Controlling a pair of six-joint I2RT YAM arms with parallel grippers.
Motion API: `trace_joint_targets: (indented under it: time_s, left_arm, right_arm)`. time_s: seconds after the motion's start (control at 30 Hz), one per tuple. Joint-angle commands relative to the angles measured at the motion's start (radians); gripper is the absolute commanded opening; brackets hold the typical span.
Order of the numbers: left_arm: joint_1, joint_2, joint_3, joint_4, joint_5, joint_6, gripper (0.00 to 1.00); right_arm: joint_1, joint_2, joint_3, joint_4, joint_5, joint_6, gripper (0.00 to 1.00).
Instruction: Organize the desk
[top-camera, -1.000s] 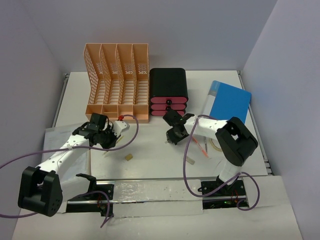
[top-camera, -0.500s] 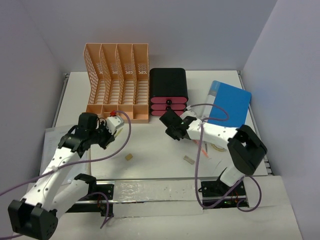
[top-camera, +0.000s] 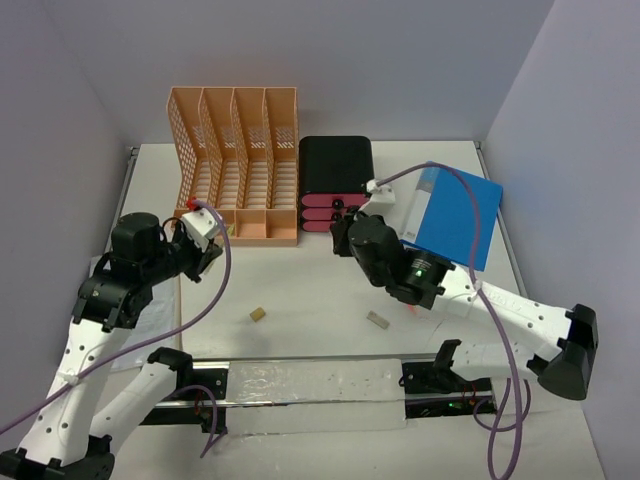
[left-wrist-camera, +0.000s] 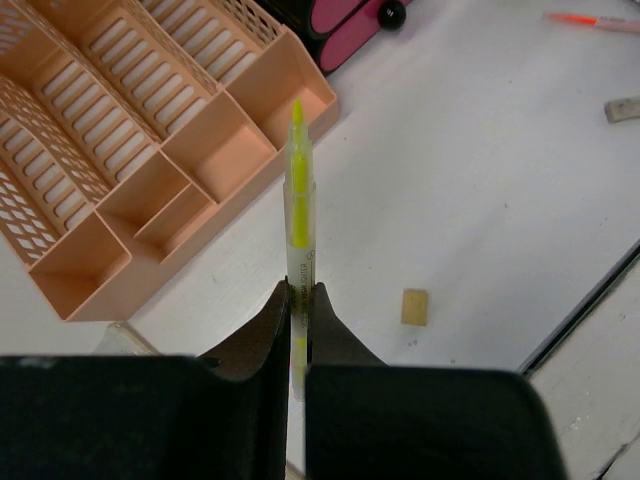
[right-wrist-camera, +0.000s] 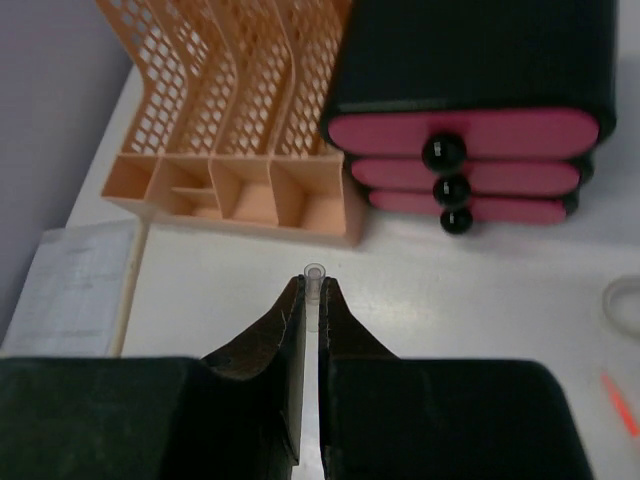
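On the white desk (top-camera: 300, 285) both arms hang above the surface. My left gripper (left-wrist-camera: 298, 296) is shut on a yellow highlighter (left-wrist-camera: 298, 200), whose tip points at the small front compartments of the peach file rack (left-wrist-camera: 200, 150). From the top camera this gripper (top-camera: 207, 238) hovers just in front of the rack (top-camera: 235, 160). My right gripper (right-wrist-camera: 313, 292) is shut on a thin clear plastic tube (right-wrist-camera: 314, 278), whose end pokes out past the fingertips. It hovers (top-camera: 345, 240) before the black box with pink drawers (top-camera: 338, 185).
A blue folder (top-camera: 455, 210) lies at the back right. Loose on the desk are a small tan block (top-camera: 258, 314), a second small piece (top-camera: 378, 320), an orange pen (right-wrist-camera: 618, 400) and a tape ring (right-wrist-camera: 625, 300). Papers (top-camera: 100, 280) lie at the left.
Both arms rose from the desk. The left gripper carried the highlighter back and left toward the rack's front. The right arm swung out and its gripper moved toward the drawer box.
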Motion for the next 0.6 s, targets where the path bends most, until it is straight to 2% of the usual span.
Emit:
trace_joint_targets:
  time_s: [0.0, 0.27, 0.43, 0.57]
  left_arm:
    - [0.007, -0.020, 0.098, -0.033, 0.037, -0.071, 0.00]
    - [0.007, -0.054, 0.167, -0.014, 0.058, -0.108, 0.00]
    - [0.007, -0.017, 0.227, -0.023, 0.077, -0.122, 0.00]
    - [0.007, 0.020, 0.253, 0.000, 0.111, -0.137, 0.00]
  right_arm:
    - [0.016, -0.035, 0.120, 0.234, 0.015, -0.329, 0.00]
    - [0.070, 0.062, 0.290, 0.511, -0.118, -0.558, 0.00]
    - [0.072, 0.112, 0.321, 0.643, -0.273, -0.612, 0.00]
    - [0.072, 0.128, 0.285, 0.762, -0.460, -0.635, 0.00]
